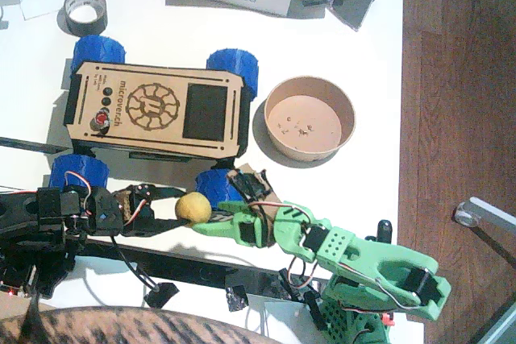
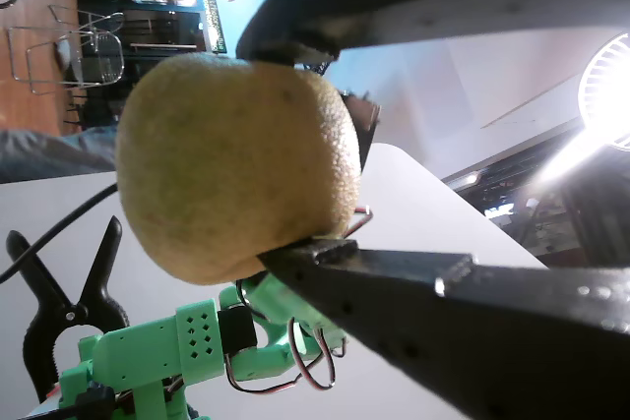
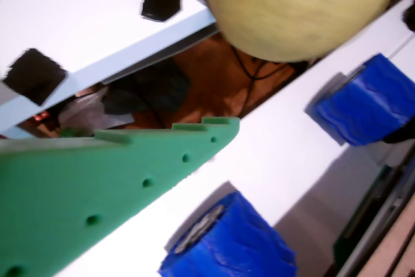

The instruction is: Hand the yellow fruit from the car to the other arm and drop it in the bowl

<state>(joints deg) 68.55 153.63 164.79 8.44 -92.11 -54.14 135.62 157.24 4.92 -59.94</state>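
1. We see the left gripper (image 2: 325,145), black, clamping the yellow fruit (image 1: 193,208) in its jaws, just near of the car (image 1: 157,110) and above the table (image 1: 363,54).
2. The right gripper (image 1: 211,223) of the other arm (image 1: 363,263) meets the fruit, jaws parted, apparently to receive it.
3. The bowl (image 1: 310,117) waits right of the car.

yellow fruit (image 1: 193,208), blue-wheeled car (image 1: 153,109), tan bowl (image 1: 310,118)

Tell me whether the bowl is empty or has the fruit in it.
No fruit in it: the bowl holds only crumbs. The fruit is clamped in the left claw, beside the car.
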